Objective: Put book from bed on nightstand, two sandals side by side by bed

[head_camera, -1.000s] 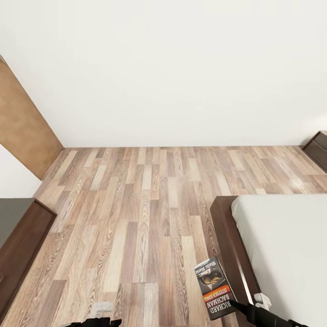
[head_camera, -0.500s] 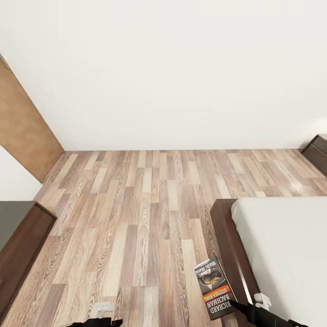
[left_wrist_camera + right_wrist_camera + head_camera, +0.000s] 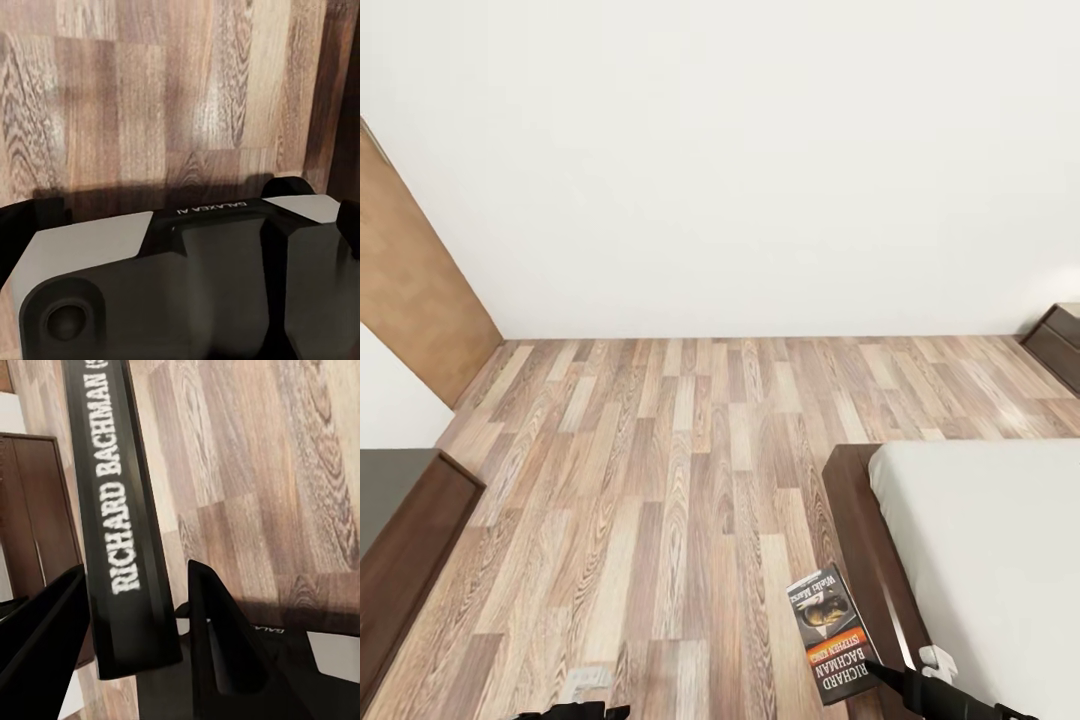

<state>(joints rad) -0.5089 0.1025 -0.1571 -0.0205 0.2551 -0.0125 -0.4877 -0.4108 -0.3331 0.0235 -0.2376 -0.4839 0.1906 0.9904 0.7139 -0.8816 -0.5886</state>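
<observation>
Gripping the book [image 3: 830, 635] by its lower end, the right gripper [image 3: 935, 672] sits at the bottom edge of the head view, beside the foot corner of the bed [image 3: 865, 560]; the paperback hangs in the air above the wood-plank floor [image 3: 680, 470], cover up, with its orange band and white author's name toward the robot. From the right wrist camera the book's [image 3: 120, 510] black spine with "RICHARD BACHMAN" runs between the two dark fingers [image 3: 225, 645], which close on it from either side. Part of the left gripper [image 3: 575, 708] peeks in at the bottom of the head view, and my own base fills the lower part of the left wrist picture over bare planks, so whether that claw is wide or narrow I cannot tell. A light-grey mattress [image 3: 990, 560] covers the bed's dark frame. Far right, against the white wall [image 3: 740, 160], stands a dark nightstand [image 3: 1060, 345]; a longer dark dresser [image 3: 405, 540] lies at the left, near a tan door [image 3: 410, 280].
</observation>
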